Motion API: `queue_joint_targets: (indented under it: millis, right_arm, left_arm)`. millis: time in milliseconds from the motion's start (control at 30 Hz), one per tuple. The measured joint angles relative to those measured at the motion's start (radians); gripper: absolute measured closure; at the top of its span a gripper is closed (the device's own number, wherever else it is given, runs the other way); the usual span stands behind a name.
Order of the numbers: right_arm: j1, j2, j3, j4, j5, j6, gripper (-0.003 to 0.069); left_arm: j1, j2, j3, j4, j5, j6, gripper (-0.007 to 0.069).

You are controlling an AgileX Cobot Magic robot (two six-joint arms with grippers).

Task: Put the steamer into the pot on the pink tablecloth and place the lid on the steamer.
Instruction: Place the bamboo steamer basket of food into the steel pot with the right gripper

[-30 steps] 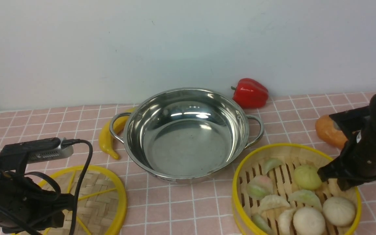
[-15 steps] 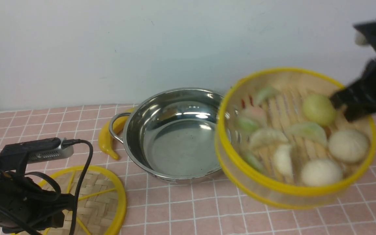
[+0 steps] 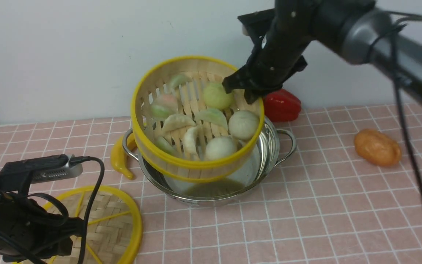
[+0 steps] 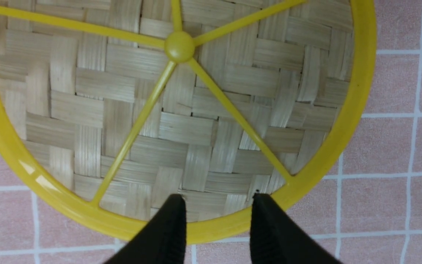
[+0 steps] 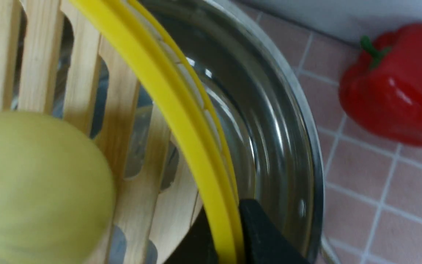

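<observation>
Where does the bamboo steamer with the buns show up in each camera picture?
Front view: the steamer hangs tilted over the pot, centre, right gripper on its right rim.
Left wrist view: not in it; only the lid shows.
Right wrist view: close up, its yellow rim pinched.
Shared landmark: the red pepper, front and right wrist views.
</observation>
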Motion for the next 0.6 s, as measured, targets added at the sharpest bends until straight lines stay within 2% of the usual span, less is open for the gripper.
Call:
queue_joint_targets:
  millis: [167,433,600]
  right_arm:
    - [0.000,0.084,-0.068,-0.014,0.001,0.007,0.0602]
    - [-0.001,0.154,-0.075,-0.113,0.009,0.028,0.0602]
    - [-0.002,0.177,-0.075,-0.120,0.009,0.029,0.0602]
  left_arm:
    - [0.000,0.000,0.000,0.000,-0.001,0.000,0.0382]
    - [0.000,0.000,0.000,0.000,-0.001,0.005,0.0382]
    - [0.000,0.000,0.000,0.000,-0.002,0.014,0.0382]
